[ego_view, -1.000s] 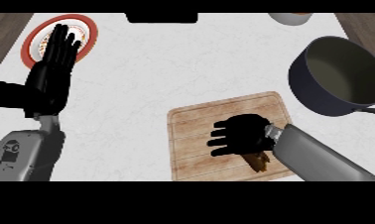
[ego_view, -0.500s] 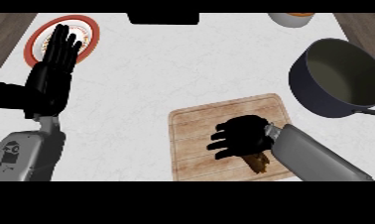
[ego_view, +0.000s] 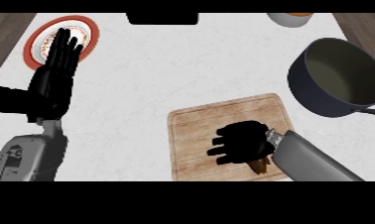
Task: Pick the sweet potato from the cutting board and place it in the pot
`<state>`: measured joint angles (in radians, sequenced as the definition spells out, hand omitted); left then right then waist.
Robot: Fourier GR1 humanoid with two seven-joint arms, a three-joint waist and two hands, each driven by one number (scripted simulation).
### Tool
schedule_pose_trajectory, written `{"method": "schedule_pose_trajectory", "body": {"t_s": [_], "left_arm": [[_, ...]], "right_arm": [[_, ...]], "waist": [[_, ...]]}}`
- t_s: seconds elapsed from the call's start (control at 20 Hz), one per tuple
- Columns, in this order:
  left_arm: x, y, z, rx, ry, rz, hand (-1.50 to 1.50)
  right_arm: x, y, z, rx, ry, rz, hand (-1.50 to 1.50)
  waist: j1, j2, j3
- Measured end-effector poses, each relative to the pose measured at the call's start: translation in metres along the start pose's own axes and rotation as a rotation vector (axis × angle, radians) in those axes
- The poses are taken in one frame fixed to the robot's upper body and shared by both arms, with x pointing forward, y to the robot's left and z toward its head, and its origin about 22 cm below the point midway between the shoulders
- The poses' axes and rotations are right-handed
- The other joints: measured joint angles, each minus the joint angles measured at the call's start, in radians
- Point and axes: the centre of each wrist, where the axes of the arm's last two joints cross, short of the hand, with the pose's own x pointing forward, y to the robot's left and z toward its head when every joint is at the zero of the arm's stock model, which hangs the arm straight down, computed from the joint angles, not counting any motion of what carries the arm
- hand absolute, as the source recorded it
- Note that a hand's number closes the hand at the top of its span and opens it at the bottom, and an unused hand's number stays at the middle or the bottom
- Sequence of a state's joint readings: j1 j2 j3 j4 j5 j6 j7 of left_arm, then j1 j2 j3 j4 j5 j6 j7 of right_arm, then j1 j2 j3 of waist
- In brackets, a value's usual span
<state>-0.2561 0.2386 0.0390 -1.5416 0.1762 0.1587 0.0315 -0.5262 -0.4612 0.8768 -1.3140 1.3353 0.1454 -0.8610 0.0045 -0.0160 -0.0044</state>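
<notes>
The right hand (ego_view: 240, 144) curls over the sweet potato (ego_view: 258, 167) on the cutting board (ego_view: 196, 125). The pot (ego_view: 302, 83) stands apart at right. The left hand (ego_view: 53, 79) rests open, fingers up, overlapping a plate (ego_view: 32, 45).

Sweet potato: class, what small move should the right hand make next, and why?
Probably a short lift straight up. The right hand is curled over the sweet potato, which lies on the cutting board; the pot stands apart, toward the view's upper right.

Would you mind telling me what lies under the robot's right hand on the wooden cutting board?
A brown sweet potato: only its end shows below the black right hand, which curls over it and covers the rest. The light wooden cutting board lies beneath.
</notes>
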Motion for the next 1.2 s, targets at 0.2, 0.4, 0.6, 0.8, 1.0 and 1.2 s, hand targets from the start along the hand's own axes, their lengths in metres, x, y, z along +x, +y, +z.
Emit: {"method": "schedule_pose_trajectory", "body": {"t_s": [0.2, 0.4, 0.6, 0.8, 1.0, 1.2], "left_arm": [[0.004, 0.003, -0.004, 0.002, -0.003, 0.004, 0.00], [0.002, 0.009, -0.001, 0.033, 0.002, -0.003, 0.00], [-0.001, 0.017, 0.001, 0.063, 0.009, -0.012, 0.00], [-0.003, 0.021, 0.003, 0.080, 0.018, -0.015, 0.00], [-0.002, 0.022, 0.004, 0.075, 0.014, -0.019, 0.00], [-0.004, 0.015, 0.005, 0.049, 0.015, -0.013, 0.00]], "right_arm": [[0.004, -0.017, 0.009, -0.077, 0.052, -0.022, 1.50], [-0.016, -0.016, 0.017, -0.245, 0.445, -0.210, 1.50], [-0.032, -0.016, 0.028, -0.415, 0.837, -0.378, 1.50], [-0.045, -0.027, 0.041, -0.573, 1.248, -0.472, 1.50], [-0.058, -0.054, 0.052, -0.735, 1.647, -0.486, 1.50], [-0.066, -0.084, 0.065, -0.854, 2.018, -0.419, 1.50]], "waist": [[-0.008, 0.008, 0.002], [-0.050, 0.011, 0.007], [-0.091, 0.007, 0.010], [-0.103, -0.003, 0.007], [-0.085, -0.006, 0.003], [-0.056, -0.001, 0.000]]}}
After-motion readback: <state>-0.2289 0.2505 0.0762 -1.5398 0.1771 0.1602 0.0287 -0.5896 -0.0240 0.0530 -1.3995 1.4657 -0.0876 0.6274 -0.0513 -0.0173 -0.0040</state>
